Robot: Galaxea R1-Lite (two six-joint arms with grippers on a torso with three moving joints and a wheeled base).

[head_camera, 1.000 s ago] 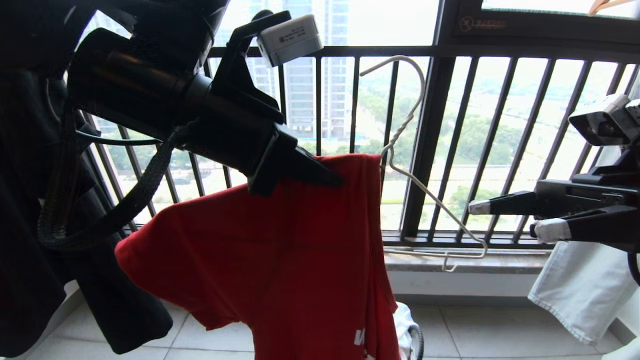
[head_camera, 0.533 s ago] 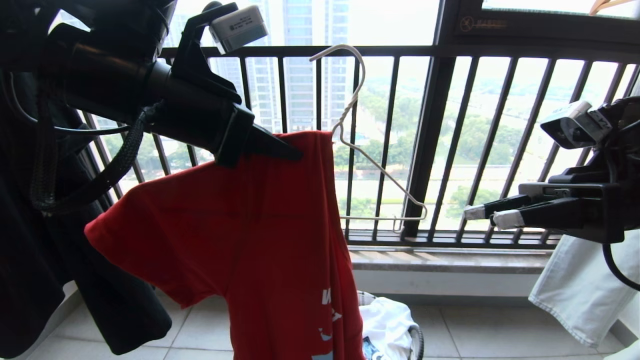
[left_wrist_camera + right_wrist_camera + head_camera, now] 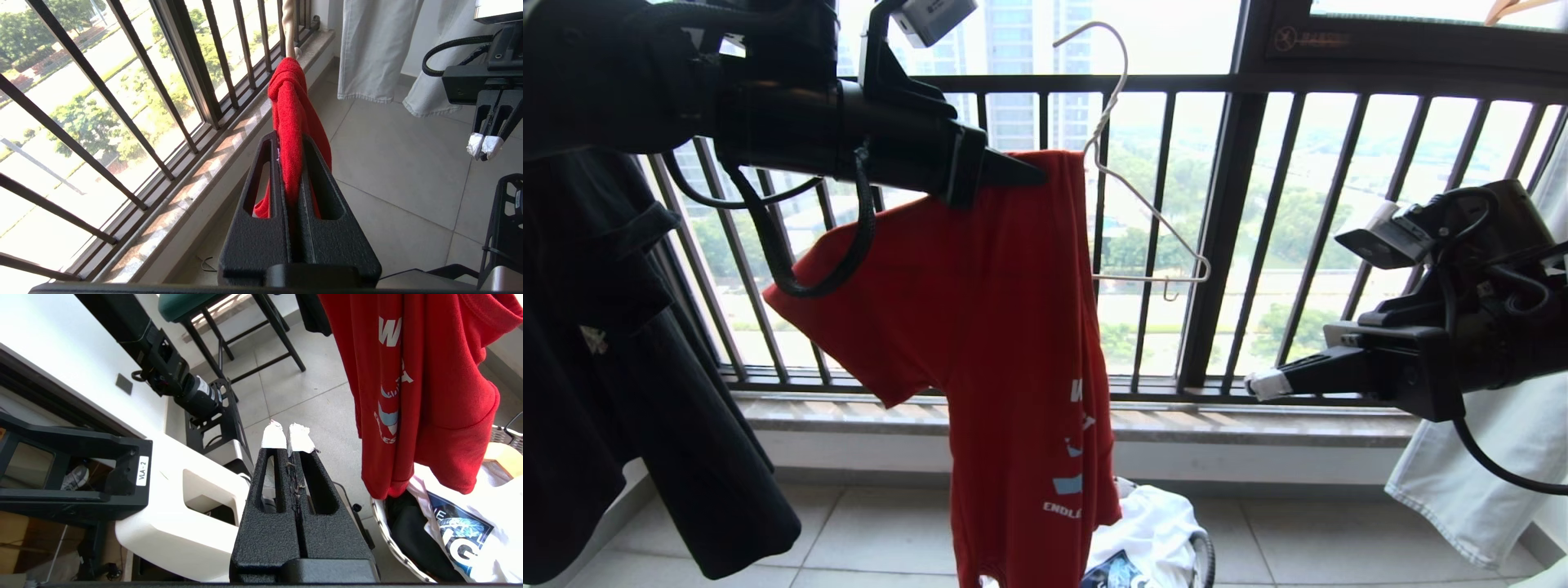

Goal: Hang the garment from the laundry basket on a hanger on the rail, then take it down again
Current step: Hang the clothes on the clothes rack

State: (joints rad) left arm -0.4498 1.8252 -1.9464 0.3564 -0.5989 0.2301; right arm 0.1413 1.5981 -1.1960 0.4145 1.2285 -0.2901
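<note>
Pinching the limp red shirt [image 3: 980, 310] at eleven o'clock, left claw [image 3: 1033, 173] grips; cloth slips easily. Right claw [image 3: 1255, 384] closed, empty.

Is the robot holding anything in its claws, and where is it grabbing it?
The left tool pinches the red T-shirt at its bunched top edge, beside the white hanger threaded into it. The right tool is shut on nothing.
</note>
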